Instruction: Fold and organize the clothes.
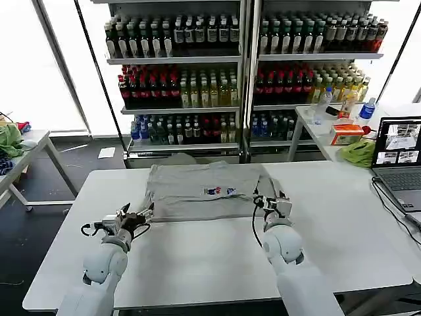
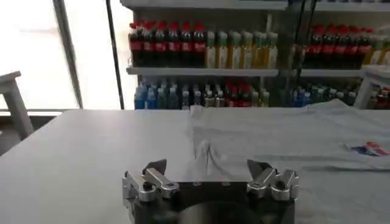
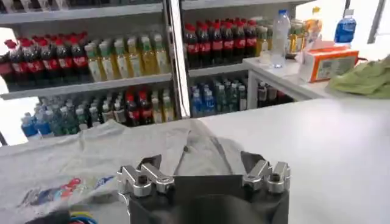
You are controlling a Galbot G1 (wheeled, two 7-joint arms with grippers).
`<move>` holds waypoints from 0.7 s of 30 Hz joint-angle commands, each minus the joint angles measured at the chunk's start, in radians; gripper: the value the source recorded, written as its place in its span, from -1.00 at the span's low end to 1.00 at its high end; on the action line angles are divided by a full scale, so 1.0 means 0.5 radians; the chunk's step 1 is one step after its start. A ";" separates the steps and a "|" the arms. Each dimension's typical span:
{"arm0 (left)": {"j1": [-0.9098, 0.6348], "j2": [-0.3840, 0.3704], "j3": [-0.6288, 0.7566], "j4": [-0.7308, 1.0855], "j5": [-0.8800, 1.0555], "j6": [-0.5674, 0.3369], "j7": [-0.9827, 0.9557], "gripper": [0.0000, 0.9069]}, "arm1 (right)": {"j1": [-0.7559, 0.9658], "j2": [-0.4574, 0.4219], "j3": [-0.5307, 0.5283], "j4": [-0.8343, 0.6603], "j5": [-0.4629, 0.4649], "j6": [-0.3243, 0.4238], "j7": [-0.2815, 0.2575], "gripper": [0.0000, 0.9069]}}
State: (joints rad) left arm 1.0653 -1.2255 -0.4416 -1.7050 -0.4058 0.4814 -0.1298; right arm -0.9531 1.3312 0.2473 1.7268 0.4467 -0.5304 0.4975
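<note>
Head view alone shows laptop (image 1: 398, 161) beside T-shirt (image 1: 204, 189).

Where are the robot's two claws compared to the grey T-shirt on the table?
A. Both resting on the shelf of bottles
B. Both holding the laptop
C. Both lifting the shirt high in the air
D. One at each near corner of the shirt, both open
D: the left gripper and right gripper sit open at the near corners of the T-shirt, which lies flat on the table.

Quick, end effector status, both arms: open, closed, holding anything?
Left end effector: open, holding nothing, at the near left corner of the grey T-shirt.
Right end effector: open, holding nothing, at the shirt's near right edge.
</note>
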 commanded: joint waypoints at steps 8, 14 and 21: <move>0.084 0.017 -0.021 -0.055 0.023 0.037 0.013 1.00 | -0.153 -0.105 0.034 0.132 -0.028 -0.073 0.029 1.00; 0.066 0.004 -0.011 -0.013 0.029 0.033 0.016 1.00 | -0.155 -0.123 0.049 0.117 -0.029 -0.076 0.023 1.00; 0.061 0.004 0.000 0.012 0.047 0.033 0.019 1.00 | -0.169 -0.116 0.066 0.092 -0.037 -0.064 0.014 1.00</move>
State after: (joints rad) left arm 1.0900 -1.2246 -0.4436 -1.7068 -0.3863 0.4957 -0.1215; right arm -1.0239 1.2806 0.2785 1.7659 0.4307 -0.5581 0.5031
